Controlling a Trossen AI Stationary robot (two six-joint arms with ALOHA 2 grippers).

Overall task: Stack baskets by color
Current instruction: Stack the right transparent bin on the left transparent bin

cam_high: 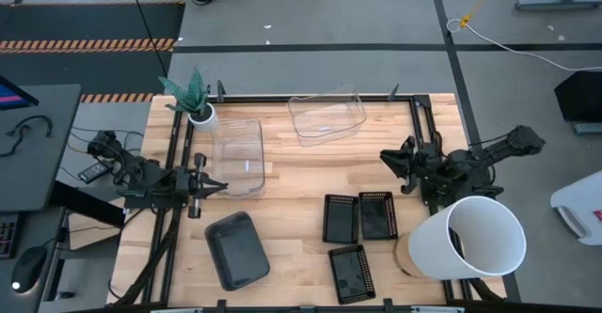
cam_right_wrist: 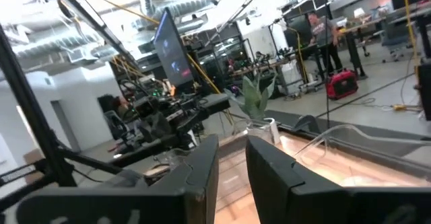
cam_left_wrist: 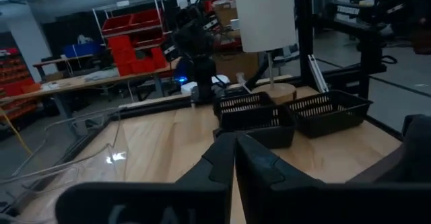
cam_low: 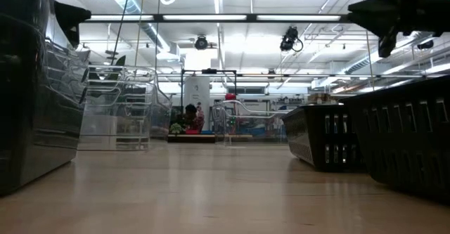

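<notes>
You had the left claw [cam_high: 218, 187] clenched on nothing, poised at the left side of the tabletop [cam_high: 292, 177], just beside the near clear basket [cam_high: 238, 156]. Your right claw [cam_high: 388, 155] hung over the right side with its fingers a little apart, empty. A second clear basket [cam_high: 327, 116] lay at the far edge. The smoky grey basket [cam_high: 237, 249] sat near the front left, and three black mesh baskets [cam_high: 359, 217] lay unstacked at centre front.
</notes>
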